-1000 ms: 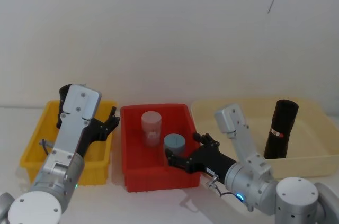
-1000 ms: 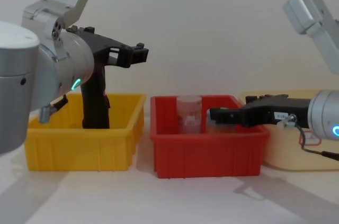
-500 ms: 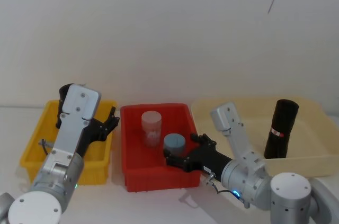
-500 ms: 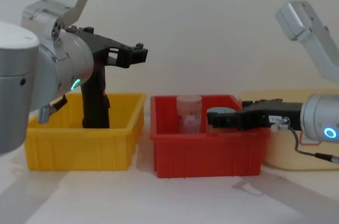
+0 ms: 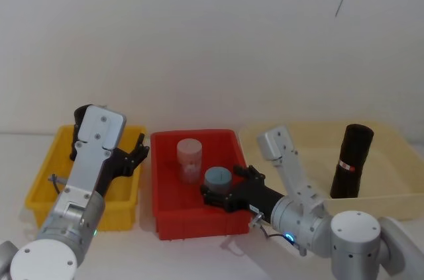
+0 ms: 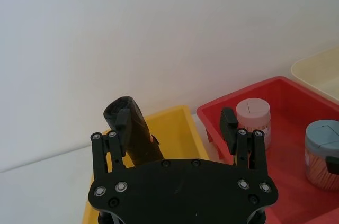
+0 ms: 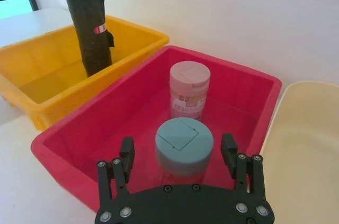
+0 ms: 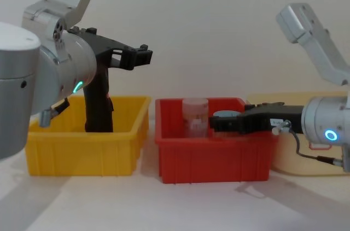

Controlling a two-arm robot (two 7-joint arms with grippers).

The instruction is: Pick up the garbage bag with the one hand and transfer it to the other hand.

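A garbage bag (image 7: 87, 23), a black crinkly roll with a white-and-red label, stands upright in the yellow bin (image 7: 47, 83). It also shows as garbage bag (image 8: 98, 105) and garbage bag (image 6: 135, 134). My left gripper (image 6: 175, 126) hovers open above the yellow bin, close to the roll's top, holding nothing; it also appears as left gripper (image 8: 139, 55). A second black labelled roll (image 5: 351, 161) stands in the beige tray (image 5: 391, 194). My right gripper (image 7: 178, 150) is open over the red bin (image 7: 74, 150), just in front of the blue-lidded jar (image 7: 184, 144), empty.
A pink-lidded jar (image 7: 189, 91) stands behind the blue-lidded one in the red bin. The three bins sit side by side on the white table (image 8: 164, 203), with a white wall behind. Open table lies in front of the bins.
My right gripper has slid left, further over the red bin, closing in on the blue-lidded jar. The left arm and both rolls have not moved.
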